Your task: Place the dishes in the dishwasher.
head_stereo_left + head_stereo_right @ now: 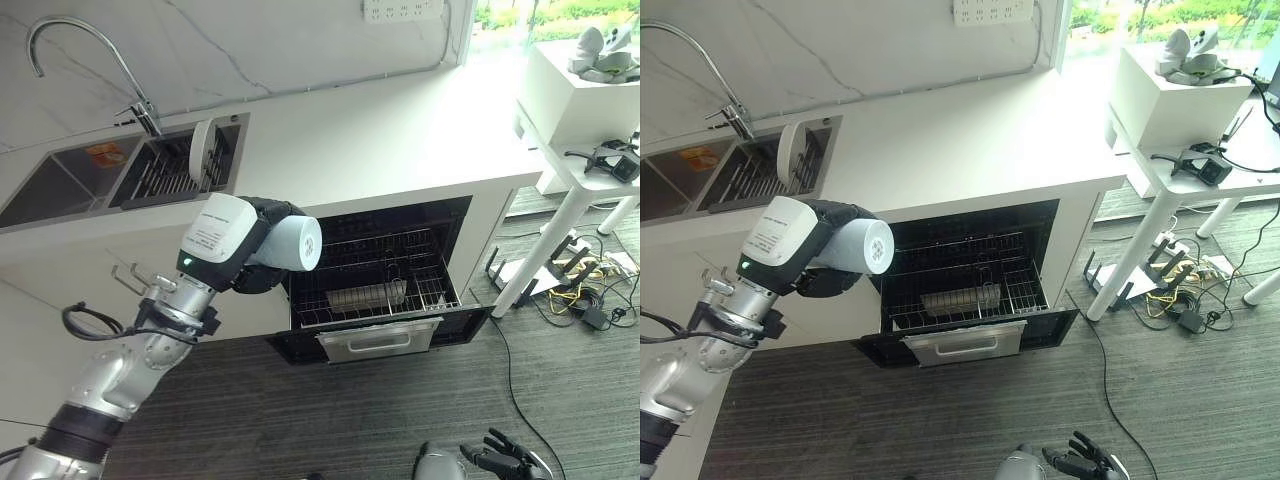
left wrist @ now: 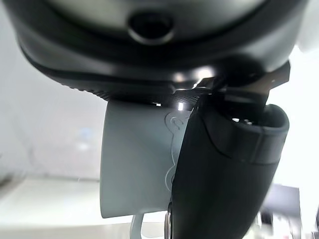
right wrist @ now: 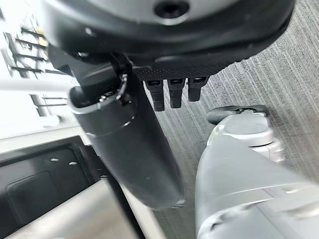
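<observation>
A: What does the left hand [image 1: 262, 262] carry?
B: A pale cup [image 1: 296, 243], lying on its side with its round base turned right, toward the dishwasher [image 1: 380, 285]. The dark fingers curl round the cup's body; the left wrist view shows the thumb [image 2: 224, 179] laid along the cup's wall.

A: Where is the cup relative to the dishwasher?
B: In the air, just left of the open cavity and level with the upper rack [image 1: 385, 248]; it touches no rack.

A: How does the dishwasher stand?
B: Its door [image 1: 385, 335] is folded down toward the floor. The lower rack [image 1: 375, 295] is slid out over the door and bears a grey cutlery basket [image 1: 362, 296].

A: And the right hand [image 1: 503, 455]?
B: It hangs low at the near edge, over the grey floor [image 1: 300, 420], well apart from the dishwasher, fingers loosely spread and holding nothing.

A: What lies farther off?
B: On the counter [image 1: 380, 130], a sink [image 1: 120, 175] at far left with a tap [image 1: 90, 60], and a white plate [image 1: 203, 152] standing on edge in its drying rack.
</observation>
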